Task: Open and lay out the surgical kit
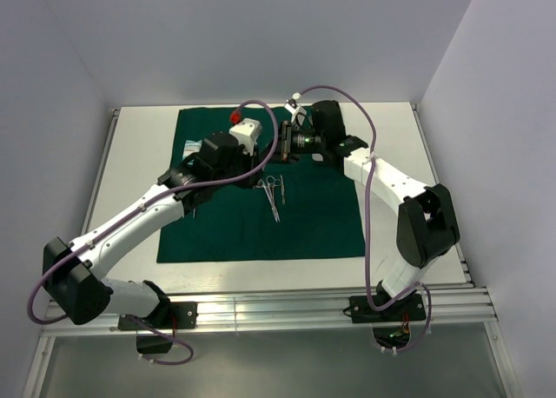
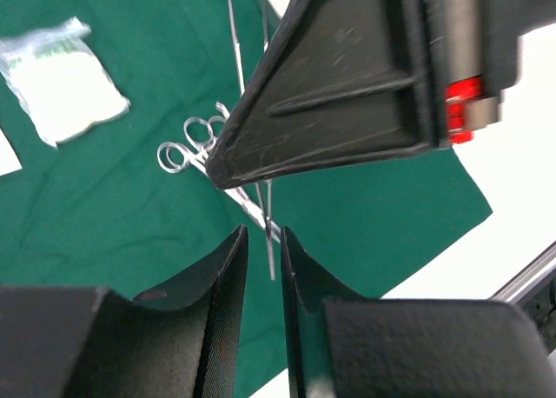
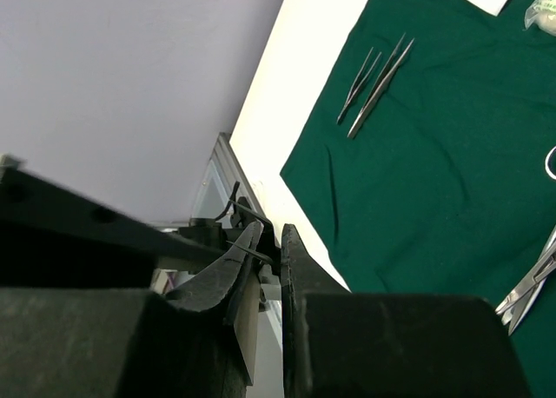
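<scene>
Green cloth (image 1: 304, 220): 2 clamps (image 1: 273, 192), 2 tweezers (image 3: 375, 83), at least 2 packets

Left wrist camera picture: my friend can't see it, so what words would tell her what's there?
The left gripper, fingers nearly together, hangs above a green cloth holding steel clamps and a pale packet. A big dark tilted piece fills the top.

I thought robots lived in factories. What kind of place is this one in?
Probably a robot test booth or lab, not a factory. Plain white walls box in one small table, and two robot arms are bolted to its near edge. A green cloth holds scissors-like clamps, like practice for a hospital job.
</scene>
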